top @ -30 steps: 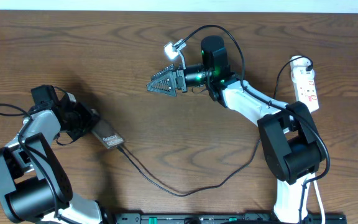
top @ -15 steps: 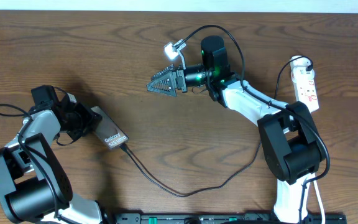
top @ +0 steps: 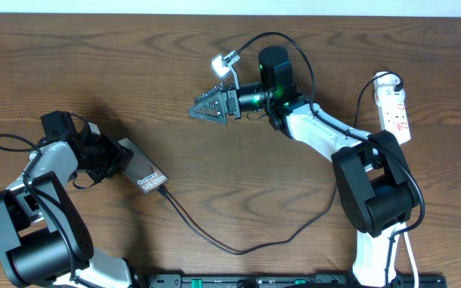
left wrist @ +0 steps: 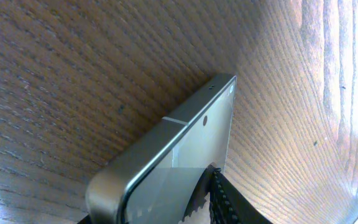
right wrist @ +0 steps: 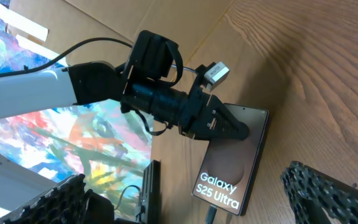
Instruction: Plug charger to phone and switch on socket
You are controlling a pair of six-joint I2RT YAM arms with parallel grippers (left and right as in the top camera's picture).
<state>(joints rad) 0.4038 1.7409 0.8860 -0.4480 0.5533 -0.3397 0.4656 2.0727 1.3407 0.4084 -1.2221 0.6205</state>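
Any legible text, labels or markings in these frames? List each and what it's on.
"Galaxy S25 Ultra": white lettering on the face of the phone, clear in the right wrist view. In the overhead view only "Galaxy" can be made out.
Red marks on the power strip: too small to read.
Left wrist view: no text visible.

The right arm [top: 318,130] and the left arm [top: 48,164] are both built of white moulded link shells joined by glossy black cylindrical joint housings [top: 378,196], with thin black cables [top: 277,35] looping alongside. The right gripper [top: 197,110] has black saw-toothed triangular fingers [right wrist: 328,193], a small green indicator light [top: 276,94] behind them and a little white-and-grey camera block [top: 225,62] on a stalk.
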